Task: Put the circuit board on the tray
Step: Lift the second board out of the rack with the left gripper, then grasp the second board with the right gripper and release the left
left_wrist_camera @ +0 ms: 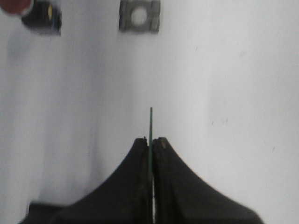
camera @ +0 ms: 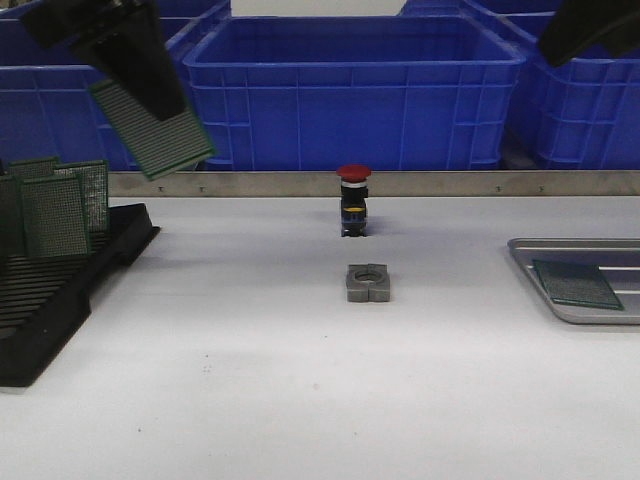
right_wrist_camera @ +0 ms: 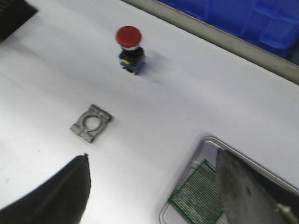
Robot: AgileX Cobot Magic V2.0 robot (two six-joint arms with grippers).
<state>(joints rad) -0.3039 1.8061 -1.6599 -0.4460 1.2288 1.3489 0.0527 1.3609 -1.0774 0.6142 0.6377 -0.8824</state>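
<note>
My left gripper (camera: 140,75) is shut on a green circuit board (camera: 153,128) and holds it high above the table's left side, near the black rack. In the left wrist view the board's thin edge (left_wrist_camera: 150,126) sticks out between the closed fingers (left_wrist_camera: 150,140). The silver-grey metal tray (camera: 535,270) lies at the table's right edge with another green circuit board (camera: 577,284) flat in it; tray (right_wrist_camera: 205,144) and board (right_wrist_camera: 196,193) also show in the right wrist view. My right gripper (right_wrist_camera: 152,161) is open and empty, high above the tray's near corner.
A black slotted rack (camera: 60,285) at the left holds several upright green boards (camera: 55,210). A red-capped push button (camera: 353,200) and a grey metal block (camera: 368,283) stand mid-table. Blue plastic bins (camera: 350,90) line the back behind a metal rail.
</note>
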